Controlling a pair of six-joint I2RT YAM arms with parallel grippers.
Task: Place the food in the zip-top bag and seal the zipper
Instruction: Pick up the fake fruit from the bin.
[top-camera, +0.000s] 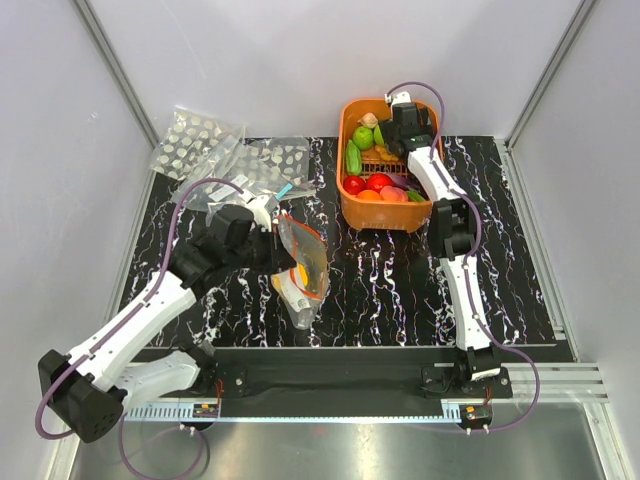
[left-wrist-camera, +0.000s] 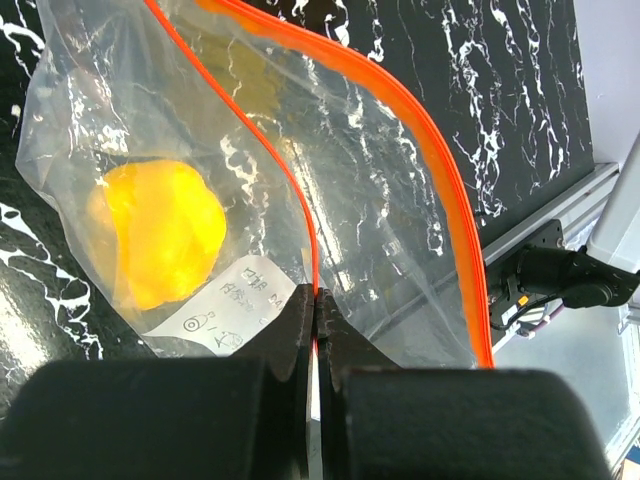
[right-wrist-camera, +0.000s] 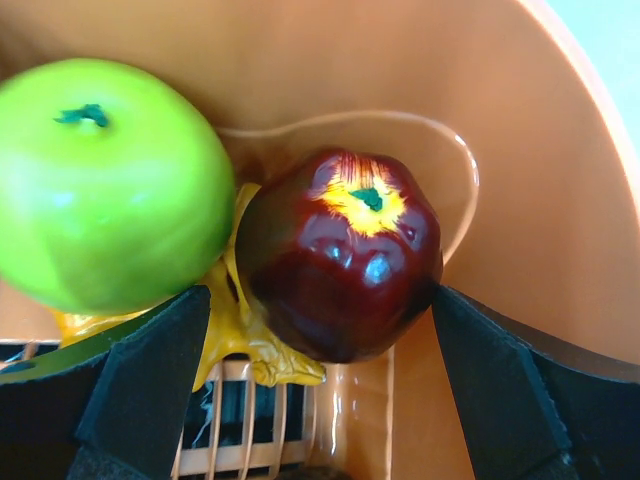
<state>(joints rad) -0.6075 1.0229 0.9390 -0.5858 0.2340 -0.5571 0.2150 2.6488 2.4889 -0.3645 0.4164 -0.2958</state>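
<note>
The clear zip-top bag (top-camera: 303, 265) lies mid-table with its mouth held up. My left gripper (top-camera: 272, 232) is shut on one lip of its red-orange zipper (left-wrist-camera: 440, 170), and the strip runs between the closed fingertips (left-wrist-camera: 300, 320). A yellow-orange food piece (left-wrist-camera: 160, 232) and a paper label sit inside the bag. My right gripper (right-wrist-camera: 315, 300) is open, down in the orange basket's far right corner (top-camera: 400, 125). Its fingers straddle a dark red fruit (right-wrist-camera: 340, 255) without squeezing it. Beside it are a green apple (right-wrist-camera: 105, 185) and a yellow pepper (right-wrist-camera: 240, 340).
The orange basket (top-camera: 345, 205) at the back centre also holds a green cucumber (top-camera: 353, 158), red tomatoes (top-camera: 378, 182) and an orange piece (top-camera: 370, 196). White-spotted bags (top-camera: 195, 140) and a blue-stripped bag (top-camera: 285, 190) lie at the back left. Enclosure walls stand around the black marbled table.
</note>
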